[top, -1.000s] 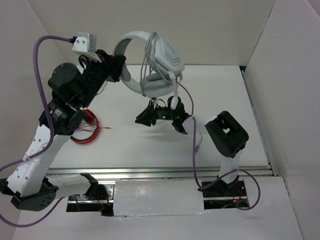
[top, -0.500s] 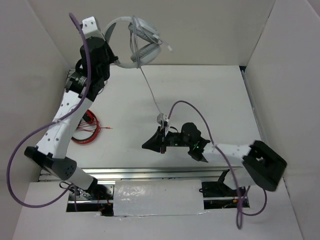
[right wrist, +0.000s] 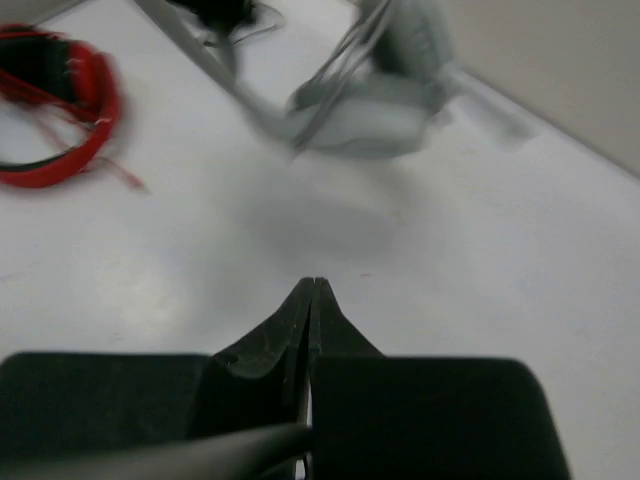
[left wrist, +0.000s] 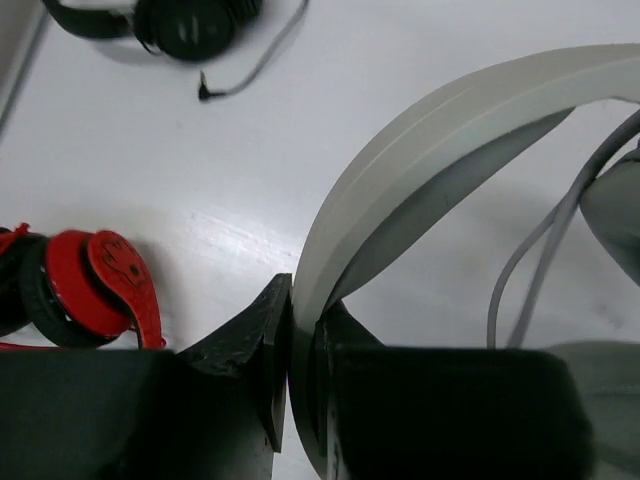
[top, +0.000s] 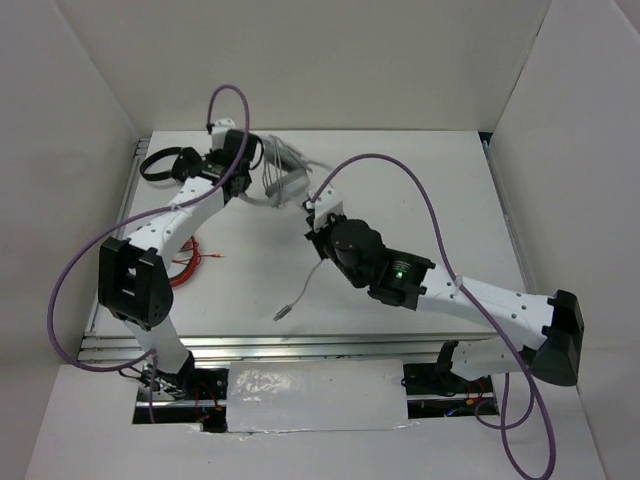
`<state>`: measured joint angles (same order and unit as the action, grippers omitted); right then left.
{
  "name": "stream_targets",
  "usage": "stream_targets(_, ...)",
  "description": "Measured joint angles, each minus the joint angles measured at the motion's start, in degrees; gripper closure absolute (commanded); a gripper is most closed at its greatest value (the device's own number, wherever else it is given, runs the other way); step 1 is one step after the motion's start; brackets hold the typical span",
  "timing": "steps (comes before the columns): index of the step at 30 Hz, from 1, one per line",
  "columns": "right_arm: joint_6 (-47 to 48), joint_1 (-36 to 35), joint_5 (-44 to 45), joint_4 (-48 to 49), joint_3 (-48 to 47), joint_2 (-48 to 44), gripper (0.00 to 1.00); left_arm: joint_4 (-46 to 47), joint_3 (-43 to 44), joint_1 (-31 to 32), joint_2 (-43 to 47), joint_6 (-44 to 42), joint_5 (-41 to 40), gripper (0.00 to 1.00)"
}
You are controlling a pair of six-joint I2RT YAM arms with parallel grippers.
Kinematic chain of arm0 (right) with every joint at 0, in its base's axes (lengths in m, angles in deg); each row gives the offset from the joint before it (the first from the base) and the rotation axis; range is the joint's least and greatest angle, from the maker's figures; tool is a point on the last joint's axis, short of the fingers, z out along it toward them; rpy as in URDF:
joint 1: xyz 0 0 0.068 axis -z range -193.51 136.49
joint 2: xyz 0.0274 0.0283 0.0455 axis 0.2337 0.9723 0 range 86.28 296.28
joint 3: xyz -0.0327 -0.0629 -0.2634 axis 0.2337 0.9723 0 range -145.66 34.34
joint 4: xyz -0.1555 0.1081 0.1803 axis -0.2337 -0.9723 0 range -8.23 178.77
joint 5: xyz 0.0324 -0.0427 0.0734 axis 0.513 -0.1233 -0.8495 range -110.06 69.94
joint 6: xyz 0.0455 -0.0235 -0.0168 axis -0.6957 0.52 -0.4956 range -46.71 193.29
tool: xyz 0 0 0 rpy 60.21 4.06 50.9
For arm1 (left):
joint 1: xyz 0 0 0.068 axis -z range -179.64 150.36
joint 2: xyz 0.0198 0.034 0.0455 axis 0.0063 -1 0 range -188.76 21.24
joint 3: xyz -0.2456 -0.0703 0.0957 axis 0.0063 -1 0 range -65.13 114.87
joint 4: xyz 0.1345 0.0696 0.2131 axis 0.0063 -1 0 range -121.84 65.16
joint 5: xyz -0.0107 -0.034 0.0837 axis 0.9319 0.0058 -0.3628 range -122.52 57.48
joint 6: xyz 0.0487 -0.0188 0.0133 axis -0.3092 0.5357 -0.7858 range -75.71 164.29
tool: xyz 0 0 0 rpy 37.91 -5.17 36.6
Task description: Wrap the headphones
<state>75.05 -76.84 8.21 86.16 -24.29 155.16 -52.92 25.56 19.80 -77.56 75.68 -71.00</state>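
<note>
Bright even light, soft shadows; right wrist view blurred (headphones smeared).

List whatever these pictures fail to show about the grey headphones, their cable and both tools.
- Top view: the left arm covers part of the headphones and hides the left tool.
- Left wrist view: the right edge cuts off the earcups; only the headband shows clearly.
- Right wrist view: headphones blurred, cable turns uncountable.
- Top view: the right tool sits hidden under its own arm; the plug is too small to read.
</note>
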Motion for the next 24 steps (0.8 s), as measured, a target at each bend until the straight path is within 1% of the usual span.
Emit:
stream_targets(2,5.9,1.4,7.5,-1.0,-4.5,3.1,1.00,2.3,-6.3,1.8,0.2,-1.6,0.8,1.00)
stream_targets(4,12.4,3.3,13.0,-0.7,-7.4,5.1,1.00,4.0,-12.0,4.3,0.7,-4.3,1.5,1.00)
stream_targets(6,19.3,6.5,16.4,0.1,-10.0,6.4,1.00,5.1,-17.6,7.0,2.0,-7.2,3.2,1.00)
stream_targets(9,26.9,10.7,19.1,1.9,-13.3,7.4,1.00,6.4,-23.4,10.4,5.5,-10.6,7.1,1.00)
stream_targets(11,32.0,13.8,20.0,4.1,-15.6,8.2,1.00,7.0,-26.2,12.1,9.0,-13.2,11.4,1.00)
stream_targets(14,38.0,18.1,20.6,7.8,-19.1,9.6,1.00,10.2,-30.1,13.6,15.5,-16.1,17.4,1.00)
stream_targets(17,41.1,22.7,20.1,9.1,-24.4,11.9,1.00,13.3,-32.7,15.2,21.8,-18.0,21.8,1.00)
stream_targets(21,40.7,29.6,16.0,4.1,-36.0,16.9,1.00,18.9,-35.3,17.9,28.1,-17.9,27.0,1.00)
stream_targets(24,39.5,33.5,12.5,-0.3,-41.1,19.8,1.00,24.0,-37.2,19.6,33.1,-17.7,30.0,1.00)
